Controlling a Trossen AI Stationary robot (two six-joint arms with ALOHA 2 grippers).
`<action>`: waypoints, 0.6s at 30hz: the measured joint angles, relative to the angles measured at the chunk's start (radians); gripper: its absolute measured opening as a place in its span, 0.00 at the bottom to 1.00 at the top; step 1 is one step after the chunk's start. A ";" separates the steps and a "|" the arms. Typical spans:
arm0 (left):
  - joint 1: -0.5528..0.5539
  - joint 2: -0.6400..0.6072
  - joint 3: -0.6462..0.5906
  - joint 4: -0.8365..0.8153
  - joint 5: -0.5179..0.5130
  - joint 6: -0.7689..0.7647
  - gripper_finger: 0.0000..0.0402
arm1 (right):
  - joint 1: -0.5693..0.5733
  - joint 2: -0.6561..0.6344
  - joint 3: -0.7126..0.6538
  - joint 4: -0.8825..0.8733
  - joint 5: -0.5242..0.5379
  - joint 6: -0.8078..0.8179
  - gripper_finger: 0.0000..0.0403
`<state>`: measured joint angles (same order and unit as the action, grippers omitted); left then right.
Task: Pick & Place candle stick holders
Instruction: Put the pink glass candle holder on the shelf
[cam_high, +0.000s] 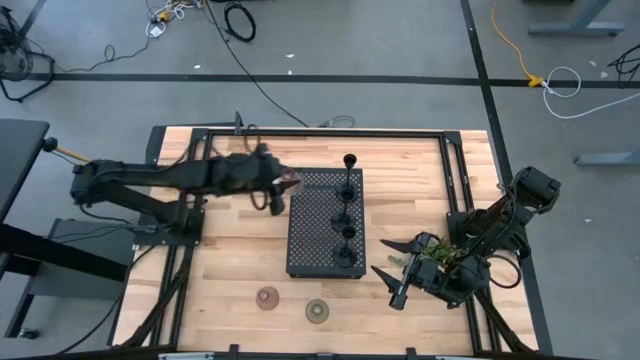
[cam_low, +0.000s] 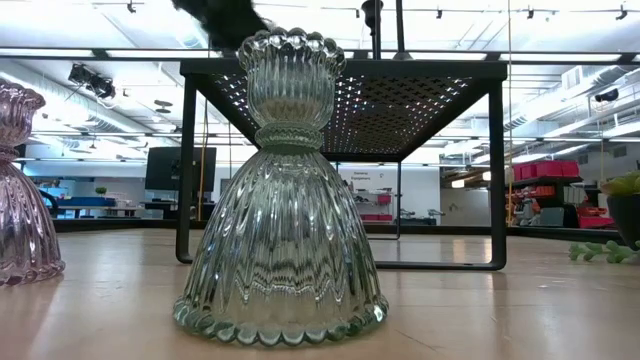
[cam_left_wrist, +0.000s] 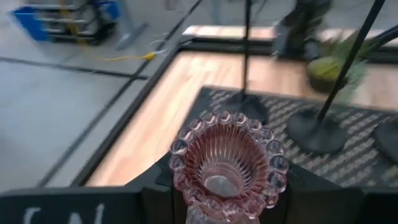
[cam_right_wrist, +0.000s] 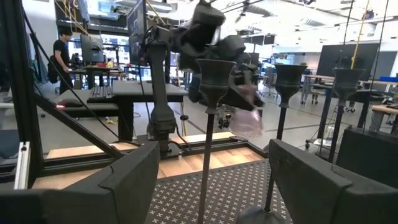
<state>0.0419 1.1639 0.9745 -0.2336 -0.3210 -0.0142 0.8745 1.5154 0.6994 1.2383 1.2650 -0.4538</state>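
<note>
Nearest the low camera we have the green glass holder (cam_low: 281, 190), upright on the wood table (cam_high: 230, 270) at the front edge (in the high view it sits at (cam_high: 318, 311)). Just beside it, toward the left arm's side, stands a pink glass holder (cam_high: 267, 297), also upright and clear of both arms.

Behind those we see the black perforated tray (cam_high: 310, 235) on its legs, mid-table. Three black stem holders run in a row on the tray's right-arm side; the farthest one (cam_high: 349, 160) sits at the tray's back edge, the nearest (cam_high: 344, 255) by its front edge. All are upright.

The left gripper (cam_high: 283, 186) is over the tray's back corner on the left arm's side. It grips a second pink glass holder (cam_left_wrist: 225, 165) between its fingers, cup mouth facing the wrist camera, held above the perforated surface and not touching it. From the right wrist view the same pink piece shows as a blur under that gripper, past the nearest stems.

The right gripper (cam_high: 388, 273) waits raised near the table's front, just off the tray's right-arm side, fingers spread wide and holding nothing. A green plant sprig (cam_high: 432, 254) lies below its wrist.

Far back in the room a person (cam_right_wrist: 63, 51) stands by desks.
</note>
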 joint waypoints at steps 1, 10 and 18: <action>0.024 0.028 0.000 0.053 0.048 0.001 0.32 | 0.000 0.000 0.000 -0.001 0.000 -0.001 0.74; 0.115 0.230 0.000 0.222 0.242 0.000 0.32 | 0.000 0.000 0.000 -0.003 -0.002 -0.007 0.74; 0.142 0.258 0.000 0.251 0.246 0.007 0.32 | 0.000 0.000 0.000 -0.006 0.001 -0.018 0.74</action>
<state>0.1838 1.4223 0.9745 0.0170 -0.0746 -0.0070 0.8749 1.5154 0.6994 1.2322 1.2655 -0.4717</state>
